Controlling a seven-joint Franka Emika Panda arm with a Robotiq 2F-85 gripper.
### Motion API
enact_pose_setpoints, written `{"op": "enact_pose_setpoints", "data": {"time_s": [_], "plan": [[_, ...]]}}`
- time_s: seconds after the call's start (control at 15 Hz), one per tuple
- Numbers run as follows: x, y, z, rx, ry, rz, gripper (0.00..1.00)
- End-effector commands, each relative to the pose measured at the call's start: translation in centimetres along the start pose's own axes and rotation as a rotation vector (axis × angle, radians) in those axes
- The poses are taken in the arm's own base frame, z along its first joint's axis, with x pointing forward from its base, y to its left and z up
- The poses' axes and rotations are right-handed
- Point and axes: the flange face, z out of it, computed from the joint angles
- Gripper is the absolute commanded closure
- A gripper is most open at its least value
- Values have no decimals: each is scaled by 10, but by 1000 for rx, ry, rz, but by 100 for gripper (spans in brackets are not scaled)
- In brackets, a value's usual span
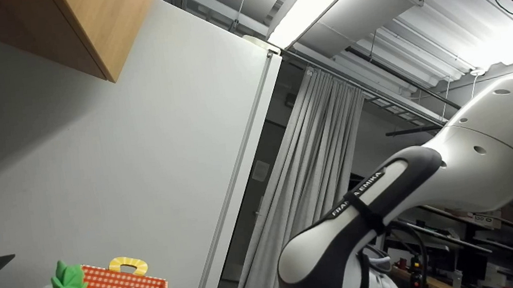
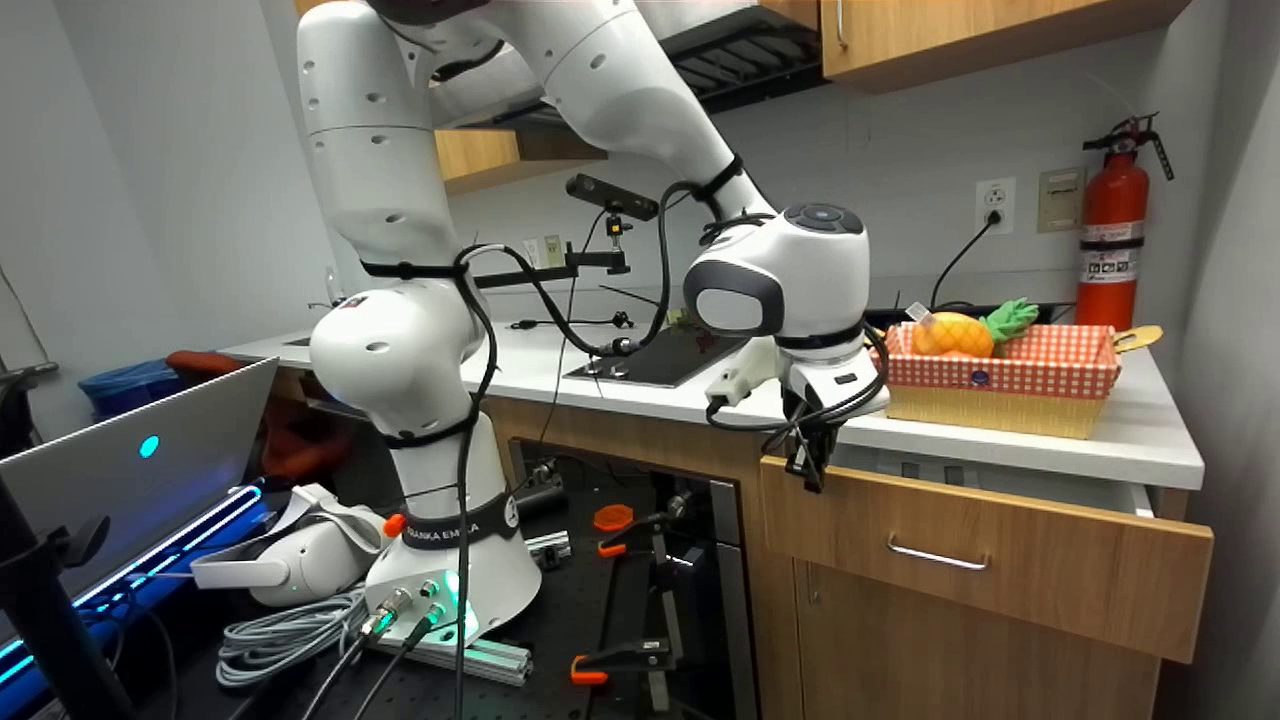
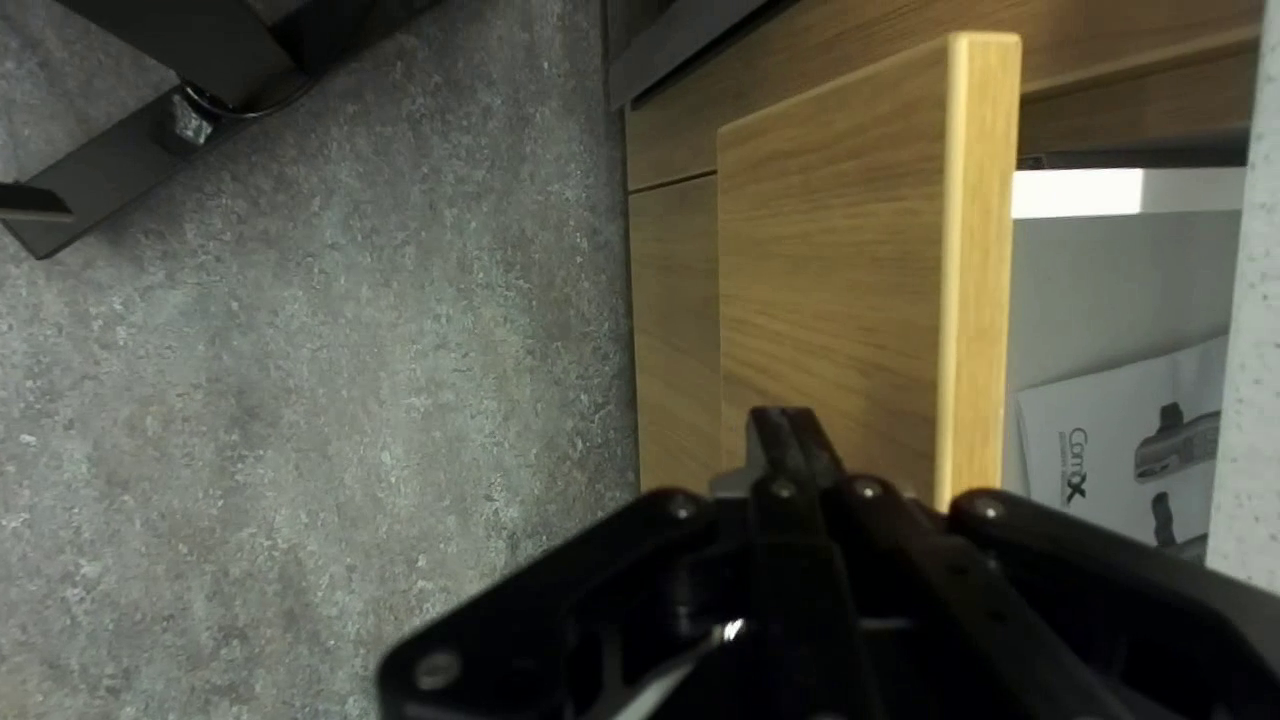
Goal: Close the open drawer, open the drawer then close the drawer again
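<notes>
In front of a long white countertop (image 2: 1150, 425), a white, jointed robot arm (image 2: 640, 95) arches high, slopes down and ends pointing downward. Under the countertop, a light-brown, wood-fronted drawer (image 2: 1000, 530) stands pulled out. Beside its front hangs a black two-fingered gripper (image 2: 808, 480), fingertips (image 3: 768, 430) together; contact is unclear.

1 white arm (image 2: 640, 95), black cables (image 2: 620, 347)
</notes>
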Motion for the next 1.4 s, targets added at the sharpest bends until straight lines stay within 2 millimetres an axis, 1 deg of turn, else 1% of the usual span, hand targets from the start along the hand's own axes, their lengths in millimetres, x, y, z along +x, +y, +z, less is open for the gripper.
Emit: {"op": "enact_pose_setpoints", "data": {"time_s": [0.0,0.6,0.73,1.0,1.33], "plan": [[-12,-13,0,52,10,0,100],[-24,-35,6,134,3,-13,100],[-23,-35,4,122,-7,-28,100],[-16,-27,-2,92,-5,-45,100],[-14,-15,6,48,-11,-65,100]]}}
